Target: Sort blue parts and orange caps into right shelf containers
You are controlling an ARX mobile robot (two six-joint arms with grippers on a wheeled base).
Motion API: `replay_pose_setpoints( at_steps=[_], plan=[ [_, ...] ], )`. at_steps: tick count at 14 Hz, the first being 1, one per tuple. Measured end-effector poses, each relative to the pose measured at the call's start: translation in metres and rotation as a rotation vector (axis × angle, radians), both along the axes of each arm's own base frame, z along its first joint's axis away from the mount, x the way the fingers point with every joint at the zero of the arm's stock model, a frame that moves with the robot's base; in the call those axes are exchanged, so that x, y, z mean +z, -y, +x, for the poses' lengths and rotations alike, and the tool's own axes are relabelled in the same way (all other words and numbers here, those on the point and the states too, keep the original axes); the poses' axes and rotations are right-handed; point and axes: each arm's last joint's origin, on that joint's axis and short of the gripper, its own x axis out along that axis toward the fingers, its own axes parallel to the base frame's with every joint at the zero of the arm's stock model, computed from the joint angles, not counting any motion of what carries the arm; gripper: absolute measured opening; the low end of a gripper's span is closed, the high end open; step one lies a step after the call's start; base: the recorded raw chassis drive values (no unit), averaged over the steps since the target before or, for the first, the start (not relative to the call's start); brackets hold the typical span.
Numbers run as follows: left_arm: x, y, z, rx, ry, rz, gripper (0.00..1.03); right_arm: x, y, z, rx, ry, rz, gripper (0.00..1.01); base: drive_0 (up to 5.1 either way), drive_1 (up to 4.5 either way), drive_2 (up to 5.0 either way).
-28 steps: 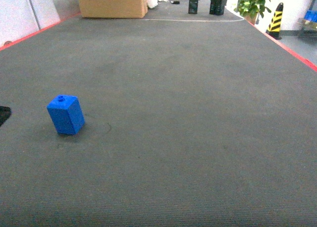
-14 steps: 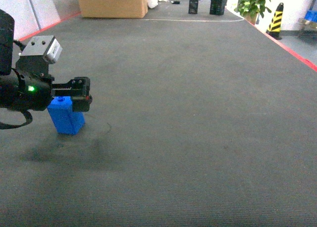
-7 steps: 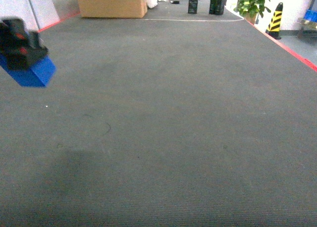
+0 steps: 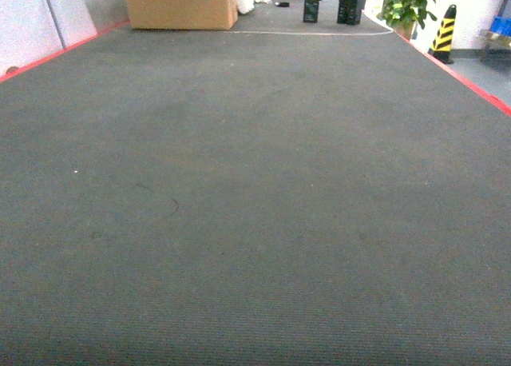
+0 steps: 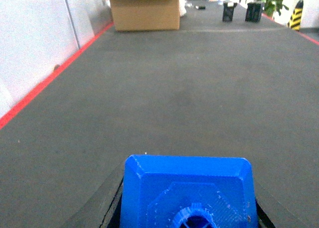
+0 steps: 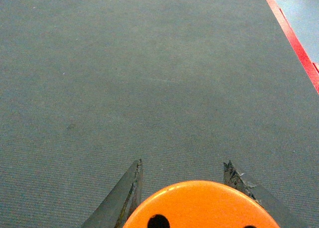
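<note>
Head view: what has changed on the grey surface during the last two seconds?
The blue part that stood at the left has been taken hold of by the left gripper, lifted and carried out past the left edge; it now shows only in the left wrist view. The cardboard box, plant and striped cone stayed in place.

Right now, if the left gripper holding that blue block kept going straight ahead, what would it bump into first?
Probably nothing soon: past the blue part, only bare grey floor shows, with the cardboard box far ahead, slightly left.
</note>
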Motion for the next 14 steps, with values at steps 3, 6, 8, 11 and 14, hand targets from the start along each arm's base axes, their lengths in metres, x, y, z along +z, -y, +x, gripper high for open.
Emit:
replay_pose_setpoints(
  at_steps=[3,6,8,11,14],
  plan=[
    [-0.0053,-0.0001,0.0019,0.002,-0.025,0.003,0.45,0.0,0.0,0.0,0.001,0.0,0.001,0.43,0.0,0.0,0.0],
    [-0.005,-0.0001,0.0016,0.001,-0.023,0.003,0.45,0.0,0.0,0.0,0.0,0.0,0.0,0.43,0.0,0.0,0.0],
    [-0.0049,-0.0002,0.0015,0.001,-0.023,0.003,0.45,0.0,0.0,0.0,0.0,0.0,0.0,0.43,0.0,0.0,0.0],
    [-0.0049,-0.0001,0.0015,0.001,-0.023,0.003,0.45,0.0,0.0,0.0,0.0,0.0,0.0,0.43,0.0,0.0,0.0],
    [-0.005,-0.0001,0.0016,0.001,-0.023,0.003,0.45,0.0,0.0,0.0,0.0,0.0,0.0,0.43,0.0,0.0,0.0]
  ],
)
